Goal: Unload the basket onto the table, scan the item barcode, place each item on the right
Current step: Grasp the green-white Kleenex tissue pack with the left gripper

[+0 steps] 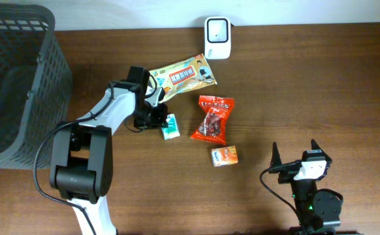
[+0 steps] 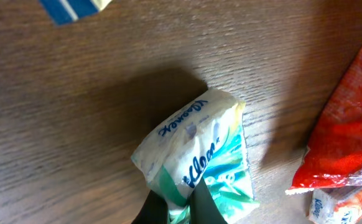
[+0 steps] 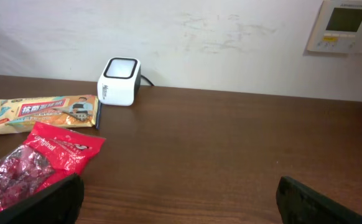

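The tabletop (image 1: 320, 85) carries the white scanner (image 1: 217, 29) at its far edge, well apart from the tissue pack (image 2: 196, 149). The pack lies flat beside the red snack bag (image 1: 213, 119), its long axis running roughly toward that far edge. The left tool (image 2: 181, 202) is clenched on one end of the wrapper. Lift gently, since the film may slip, and turn the barcode face, unseen here, toward the scanner window.
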Motion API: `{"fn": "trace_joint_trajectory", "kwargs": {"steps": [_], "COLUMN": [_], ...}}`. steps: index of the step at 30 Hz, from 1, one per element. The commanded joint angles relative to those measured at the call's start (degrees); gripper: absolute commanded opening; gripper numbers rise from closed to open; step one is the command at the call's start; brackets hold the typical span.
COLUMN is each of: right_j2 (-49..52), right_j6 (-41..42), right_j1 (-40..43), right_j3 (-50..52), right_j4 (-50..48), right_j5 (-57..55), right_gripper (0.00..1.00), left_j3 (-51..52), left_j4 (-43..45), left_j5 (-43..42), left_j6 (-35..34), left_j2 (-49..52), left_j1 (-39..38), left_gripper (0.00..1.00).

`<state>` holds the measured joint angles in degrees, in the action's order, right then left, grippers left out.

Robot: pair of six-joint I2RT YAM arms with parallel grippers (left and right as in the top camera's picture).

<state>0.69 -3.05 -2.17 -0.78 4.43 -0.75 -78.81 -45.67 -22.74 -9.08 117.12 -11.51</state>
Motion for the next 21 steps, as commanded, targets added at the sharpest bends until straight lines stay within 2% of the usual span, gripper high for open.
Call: {"fn": "trace_joint_trajectory", "kwargs": {"steps": [1,3,8,11,16,19,21], "right_j2": [-0.3,-0.3,-0.3,-0.3,-0.3,-0.3,-0.3], "right_j6": [0.0,0.0,0.0,0.0,0.0,0.0,0.0], "right_j1": [0.3,0.3,0.3,0.3,0.3,0.3,0.3], "right_j3": [0.5,0.5,0.5,0.5,0.5,0.5,0.5], "right_j4": [0.2,0.2,0.2,0.2,0.2,0.2,0.2], "right_j5": [-0.3,-0.3,-0.3,-0.3,-0.3,-0.3,-0.3], "right_gripper": [0.98,0.98,0.98,0.98,0.99,0.98,0.98], "left_j3": [-4.5,-9.1,-20.4,-20.9,-17.8,-15.4,-14.9], "left_j4": [-4.4,-9.4,-20.3,-20.4,-18.8,-17.8,-17.9], "left_j5": [4.8,11.7,39.1,47.2,56.2,64.6,67.8], "left_j6": [-0.5,-0.5,-0.5,-0.8,-4.8,-8.3,-8.3], "left_j2": [-0.5,-1.1,-1.6,-1.5,1.2,4.0,5.8], "left_j1": [0.1,-0.2,-3.4,-5.8,-10.1,-12.7,-14.1], "left_gripper": [0.0,0.0,0.0,0.0,0.0,0.0,0.0]}}
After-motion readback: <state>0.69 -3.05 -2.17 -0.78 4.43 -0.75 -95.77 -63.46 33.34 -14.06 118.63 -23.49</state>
